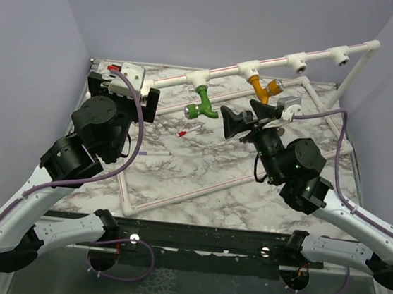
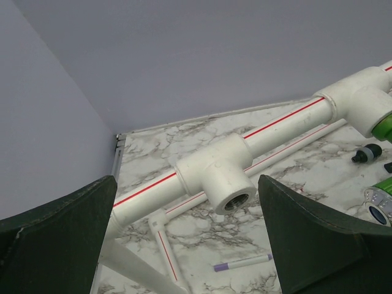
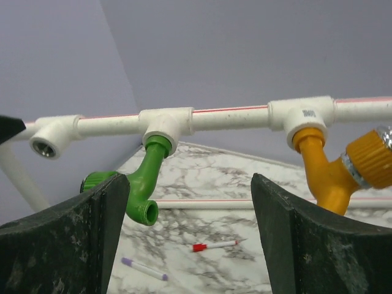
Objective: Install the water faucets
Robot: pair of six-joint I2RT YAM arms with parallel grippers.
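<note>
In the overhead view, the green faucet (image 1: 203,99) is found at roughly nine o'clock and the orange faucet (image 1: 263,89) at one o'clock from the nearer right pincer (image 1: 248,117). Both are seated in the pipe frame (image 1: 227,69), with their long axes hanging toward the worktop (image 1: 201,169). Both the right and the left pincer (image 2: 187,184) are spread wide and empty.

top: high, looking down, wide | wrists: low, close, both facing pipe frame (image 2: 275,125)

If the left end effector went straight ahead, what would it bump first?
Probably the empty white T-socket on the red-striped pipe, dead ahead of the open left end effector; depth is unclear.
</note>
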